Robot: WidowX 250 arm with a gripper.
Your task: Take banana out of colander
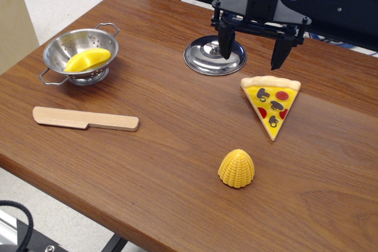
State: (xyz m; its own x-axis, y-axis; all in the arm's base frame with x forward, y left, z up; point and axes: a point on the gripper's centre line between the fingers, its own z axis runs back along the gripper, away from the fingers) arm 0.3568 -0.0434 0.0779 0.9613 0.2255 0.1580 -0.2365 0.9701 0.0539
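Observation:
The yellow banana [87, 59] lies inside the shiny steel colander [65, 44], which stands on the wooden table at the far left. My gripper [253, 51] hangs at the back right of the table, well apart from the colander. It is open and empty, its two black fingers [225, 42] spread wide above the steel lid and the pizza slice.
A flat round steel lid [204, 60] with a knob lies under the left finger. A pizza slice [271, 101] lies right of centre, a ribbed yellow corn piece [237, 168] near the front, and a wooden knife [85, 118] at the left front.

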